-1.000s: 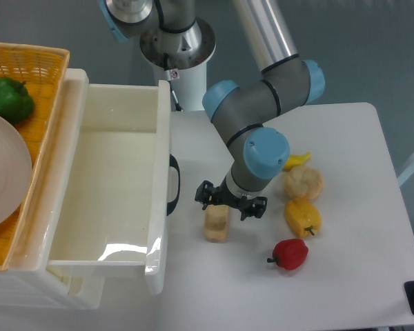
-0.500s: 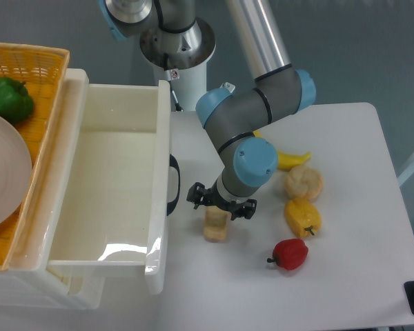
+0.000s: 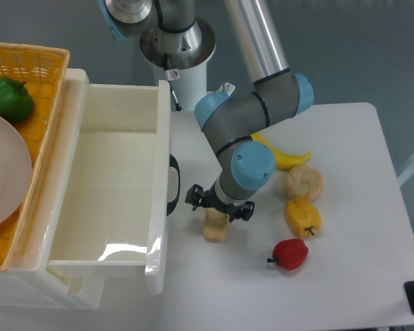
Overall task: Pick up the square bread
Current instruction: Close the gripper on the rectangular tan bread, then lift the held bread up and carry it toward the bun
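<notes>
Gripper (image 3: 216, 209) directly over the square bread (image 3: 216, 227) on the white counter (image 3: 345, 276), jaws spread wide, straddling its top end, grip not closed

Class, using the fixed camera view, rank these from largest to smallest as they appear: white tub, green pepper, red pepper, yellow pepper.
1. White tub
2. Green pepper
3. Yellow pepper and red pepper: too alike to rank.
</notes>
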Robot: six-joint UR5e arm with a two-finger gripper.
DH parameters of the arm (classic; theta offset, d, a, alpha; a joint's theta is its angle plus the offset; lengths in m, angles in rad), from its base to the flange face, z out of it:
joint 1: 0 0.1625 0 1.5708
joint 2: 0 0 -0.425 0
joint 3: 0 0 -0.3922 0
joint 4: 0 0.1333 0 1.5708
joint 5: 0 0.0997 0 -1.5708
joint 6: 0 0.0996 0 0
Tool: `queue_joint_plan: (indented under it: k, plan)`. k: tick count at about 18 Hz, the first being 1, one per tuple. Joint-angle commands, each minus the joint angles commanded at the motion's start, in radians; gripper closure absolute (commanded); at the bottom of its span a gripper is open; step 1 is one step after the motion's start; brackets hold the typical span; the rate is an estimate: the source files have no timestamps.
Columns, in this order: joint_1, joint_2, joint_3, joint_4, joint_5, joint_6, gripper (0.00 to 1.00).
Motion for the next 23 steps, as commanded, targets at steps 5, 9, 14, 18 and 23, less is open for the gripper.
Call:
queue_joint_plan:
  k: [5, 9, 14, 18, 23]
  plan:
    - [0.0, -0.006, 0.0, 0.011, 0.009, 0.0, 0.03]
    - [-0.006, -0.011, 0.005, 0.015, 0.028, -0.026, 0.43]
    - [-0.006, -0.006, 0.006, 0.014, 0.031, -0.028, 0.8]
    - [-0.006, 0.001, 0.015, 0.012, 0.031, -0.026, 0.98]
    - [-0.005, 0.032, 0.067, 0.002, 0.08, 0.029, 0.98]
